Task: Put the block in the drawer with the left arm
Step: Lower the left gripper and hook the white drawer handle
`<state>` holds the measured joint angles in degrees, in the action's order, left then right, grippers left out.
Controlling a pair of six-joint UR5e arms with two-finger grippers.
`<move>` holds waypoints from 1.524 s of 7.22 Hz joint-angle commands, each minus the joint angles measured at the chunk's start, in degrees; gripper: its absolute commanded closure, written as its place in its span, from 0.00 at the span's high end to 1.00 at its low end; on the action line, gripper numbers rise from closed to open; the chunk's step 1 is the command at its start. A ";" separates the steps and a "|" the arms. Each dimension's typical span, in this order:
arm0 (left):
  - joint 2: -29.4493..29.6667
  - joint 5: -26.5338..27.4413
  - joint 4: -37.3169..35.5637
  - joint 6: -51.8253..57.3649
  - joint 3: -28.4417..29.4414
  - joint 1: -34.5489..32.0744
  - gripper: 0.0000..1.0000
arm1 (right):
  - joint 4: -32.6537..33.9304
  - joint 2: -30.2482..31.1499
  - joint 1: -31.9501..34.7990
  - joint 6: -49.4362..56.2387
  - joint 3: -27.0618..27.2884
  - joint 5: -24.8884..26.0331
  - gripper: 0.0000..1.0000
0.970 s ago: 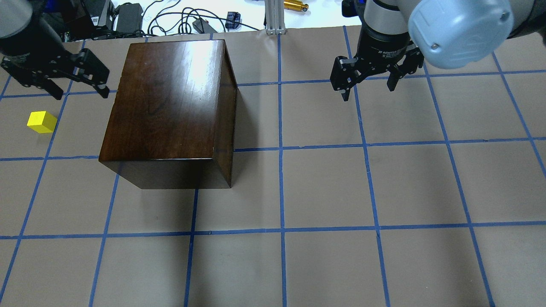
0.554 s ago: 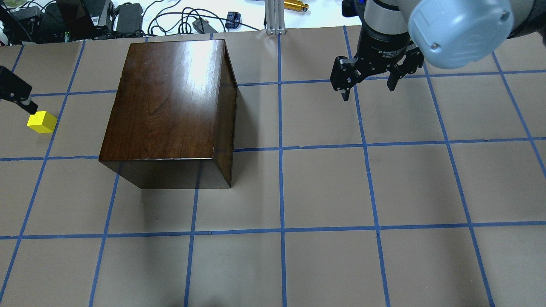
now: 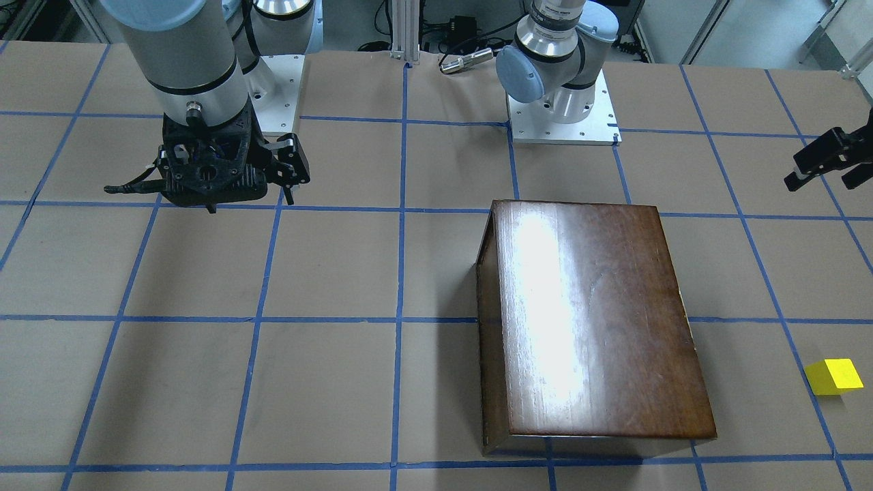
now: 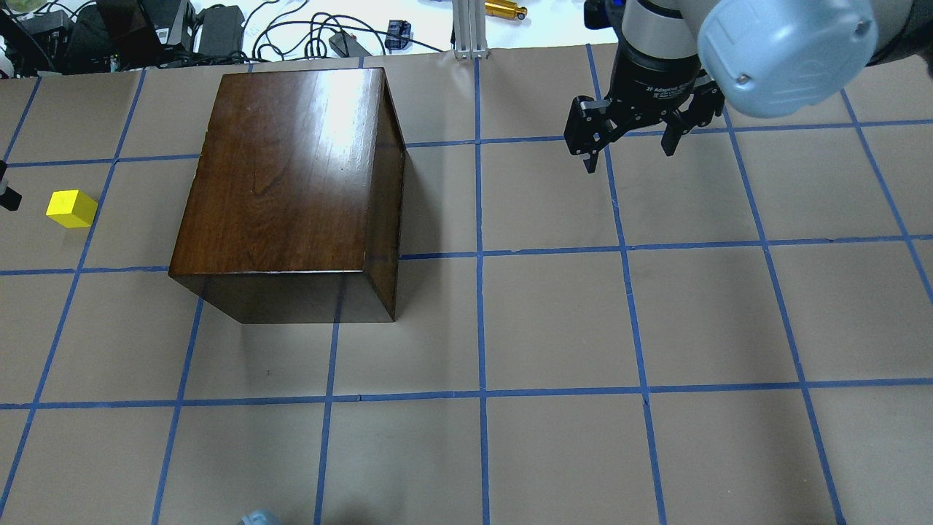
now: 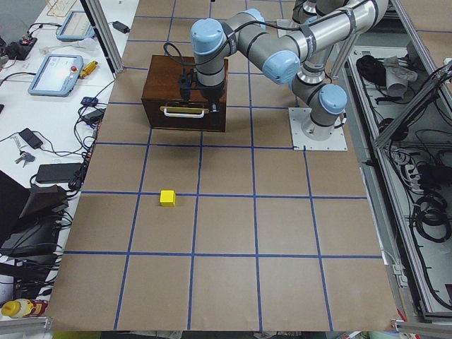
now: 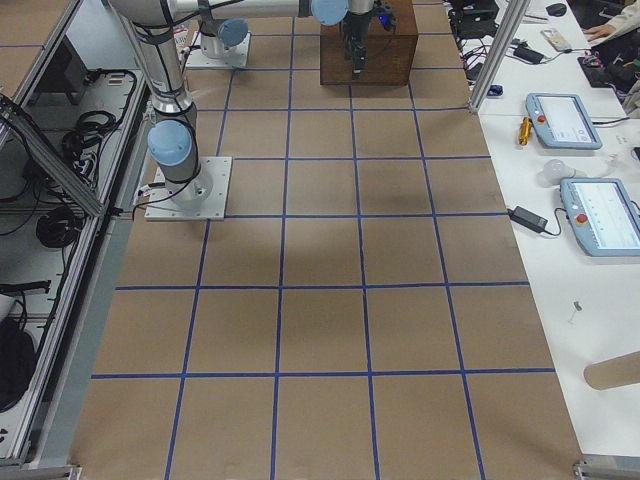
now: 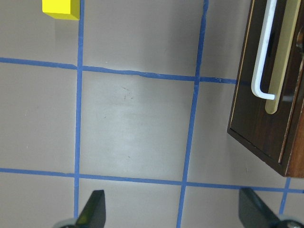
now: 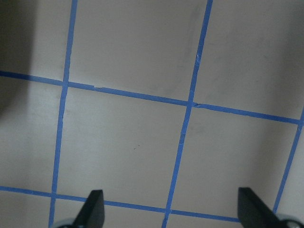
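Note:
The yellow block lies on the table left of the dark-brown cabinet; it also shows in the front view and at the top left of the left wrist view. The drawer front with its metal pull is shut. My left gripper is open and empty, above the table between the block and the cabinet's drawer side; only a sliver of it shows at the overhead view's left edge. My right gripper is open and empty, far right of the cabinet.
Cables and power bricks and an aluminium post lie beyond the far table edge. Teach pendants sit on a side bench. The table is brown paper with a blue tape grid.
My left gripper has moved left, from beside the cabinet's far left corner to almost out of the overhead view. The block, cabinet and right arm have not moved.

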<state>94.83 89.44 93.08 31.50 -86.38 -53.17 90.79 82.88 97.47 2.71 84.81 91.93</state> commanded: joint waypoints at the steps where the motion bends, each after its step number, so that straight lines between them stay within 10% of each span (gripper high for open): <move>1: 7.00 -0.58 -4.98 0.14 0.34 0.09 1.00 | 0.00 0.00 0.00 0.02 0.00 0.00 1.00; 8: 19.33 -26.56 -9.50 8.05 0.43 -1.05 1.00 | 0.00 0.00 0.00 -0.07 0.00 0.00 1.00; 11: 21.35 -28.26 -9.23 7.96 0.34 -5.27 1.00 | 0.00 0.00 0.00 0.02 0.00 0.00 1.00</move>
<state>115.15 61.55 83.88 39.36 -86.12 -57.59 90.79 82.88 97.47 2.72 84.81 91.93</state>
